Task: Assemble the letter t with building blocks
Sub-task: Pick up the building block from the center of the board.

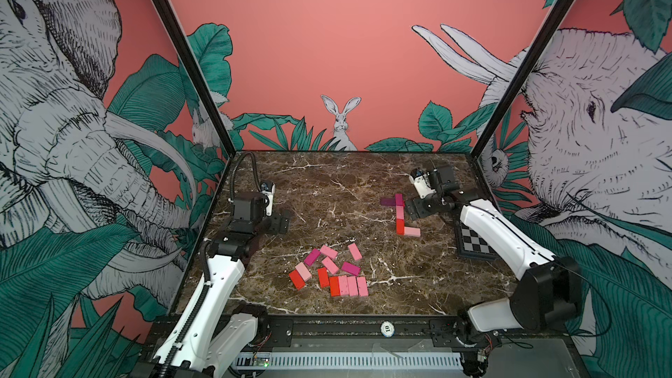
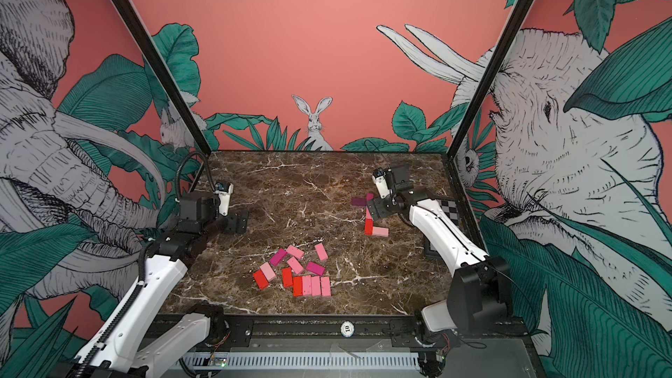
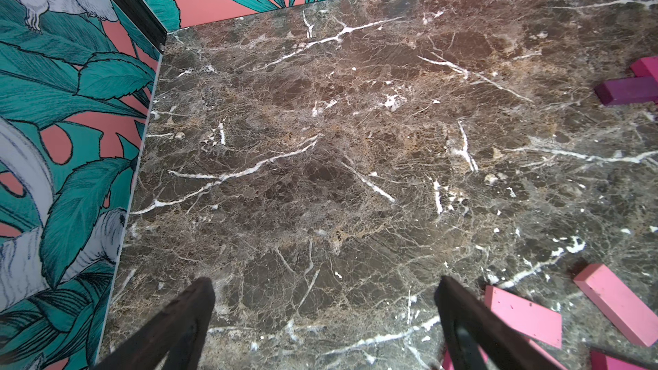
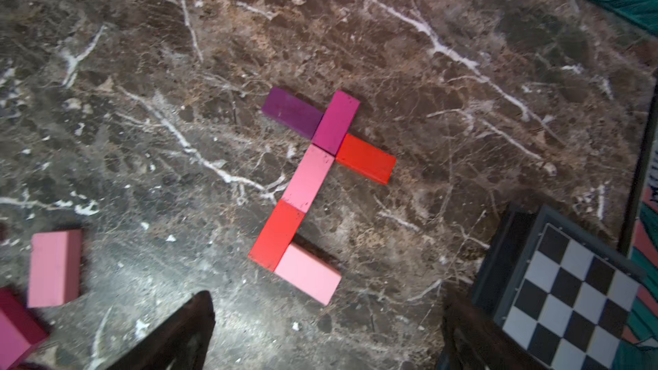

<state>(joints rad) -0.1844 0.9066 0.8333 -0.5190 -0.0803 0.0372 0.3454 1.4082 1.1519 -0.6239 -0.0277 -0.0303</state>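
At two o'clock on the table (image 1: 327, 183), six blocks (image 4: 308, 179) butt together to read as t; right tool (image 4: 325, 300) and left tool (image 3: 324, 279) gape empty.

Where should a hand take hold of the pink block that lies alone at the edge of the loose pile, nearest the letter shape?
Grip the pink block at its middle, across its two long sides, from straight above. It lies flat on the table, so only the narrow width suits a grip, and both long sides are free. A magenta block sits close to its near end.
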